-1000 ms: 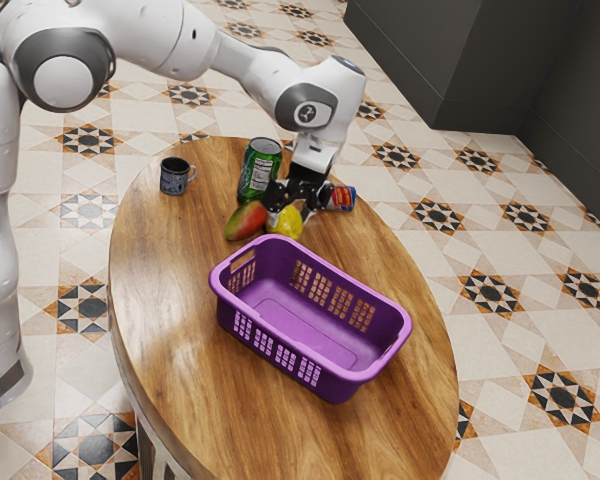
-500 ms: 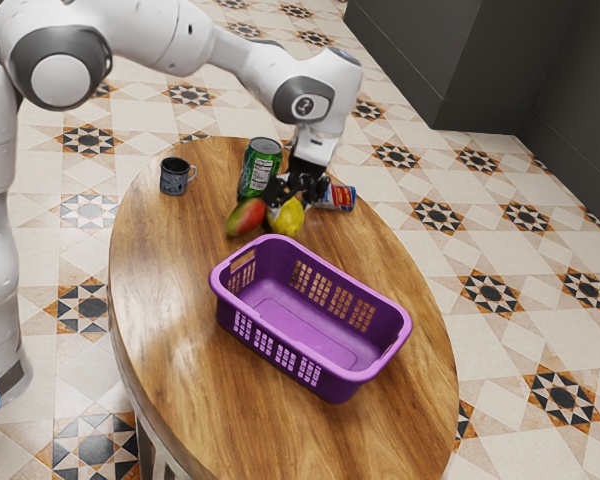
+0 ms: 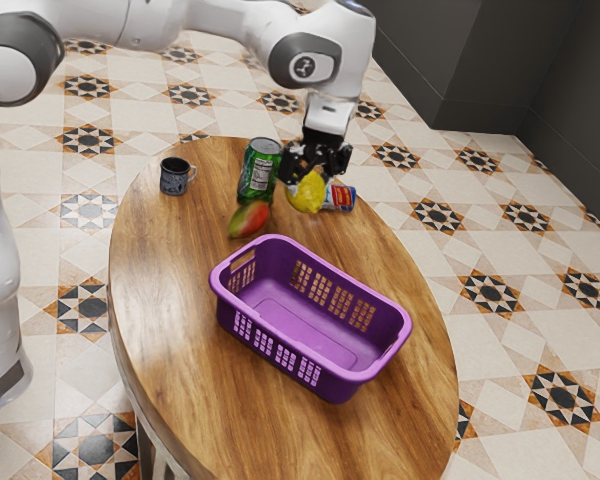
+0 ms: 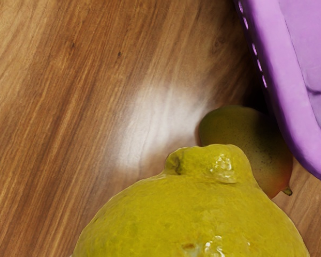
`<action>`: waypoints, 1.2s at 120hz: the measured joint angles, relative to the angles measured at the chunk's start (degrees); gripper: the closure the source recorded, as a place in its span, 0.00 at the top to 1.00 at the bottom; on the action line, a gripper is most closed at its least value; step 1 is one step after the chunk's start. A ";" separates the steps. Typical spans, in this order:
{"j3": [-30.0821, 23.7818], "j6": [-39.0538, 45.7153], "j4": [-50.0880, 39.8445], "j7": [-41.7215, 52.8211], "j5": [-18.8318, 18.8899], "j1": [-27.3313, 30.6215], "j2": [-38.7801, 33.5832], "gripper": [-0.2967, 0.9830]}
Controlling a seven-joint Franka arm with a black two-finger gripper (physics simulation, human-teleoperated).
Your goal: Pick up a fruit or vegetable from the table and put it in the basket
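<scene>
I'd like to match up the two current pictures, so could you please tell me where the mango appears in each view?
Exterior view: the mango lies on the table, between the green can and the purple basket.
Wrist view: the mango is partly hidden behind the lemon, beside the basket's rim.
Shared landmark: the purple basket.
</scene>
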 joint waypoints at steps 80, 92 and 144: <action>-15.63 -2.96 1.61 -5.18 -0.94 -2.27 -2.48 0.39; -17.15 -3.03 1.62 -5.92 -0.99 -2.56 -2.46 0.39; -19.15 -3.94 2.39 -8.94 -1.82 -2.45 -1.99 0.70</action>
